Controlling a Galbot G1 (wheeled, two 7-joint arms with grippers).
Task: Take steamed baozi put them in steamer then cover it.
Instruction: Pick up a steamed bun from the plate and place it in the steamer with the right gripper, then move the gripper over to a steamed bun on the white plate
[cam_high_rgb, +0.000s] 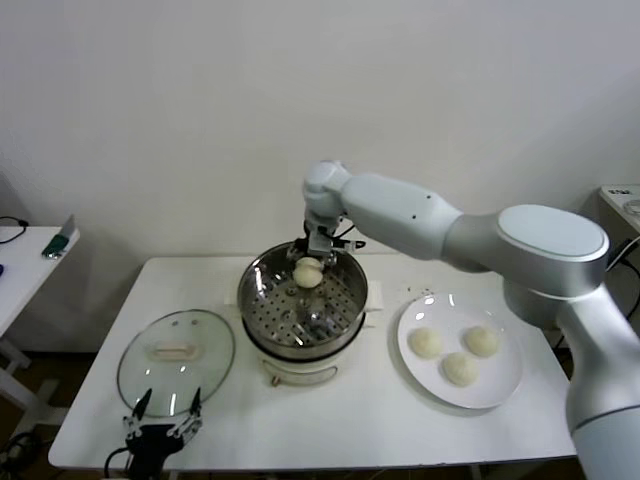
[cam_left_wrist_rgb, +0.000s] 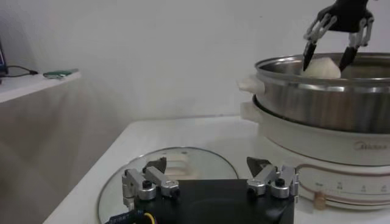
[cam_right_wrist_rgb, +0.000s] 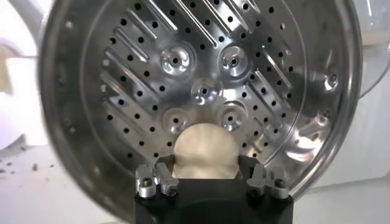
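My right gripper (cam_high_rgb: 308, 266) is shut on one steamed baozi (cam_high_rgb: 308, 273), holding it low inside the far part of the steamer (cam_high_rgb: 258, 300). In the right wrist view, the baozi (cam_right_wrist_rgb: 204, 149) sits between my fingers, over the perforated bottom (cam_right_wrist_rgb: 122, 91). Three more baozi (cam_high_rgb: 426, 343) (cam_high_rgb: 481, 341) (cam_high_rgb: 460, 369) lie on the white plate (cam_high_rgb: 505, 390) at the right. The glass cover (cam_high_rgb: 176, 355) lies flat on the table, left of the steamer. My left gripper (cam_high_rgb: 165, 405) is open and empty at the table's front left edge, just before the cover (cam_left_wrist_rgb: 183, 159).
The steamer stands on a cream-white cooker base (cam_high_rgb: 300, 372) in the middle of the white table (cam_high_rgb: 350, 420). A side table (cam_high_rgb: 20, 262) with a small green device (cam_high_rgb: 60, 240) stands at the far left. Another surface (cam_high_rgb: 622, 195) shows at the right edge.
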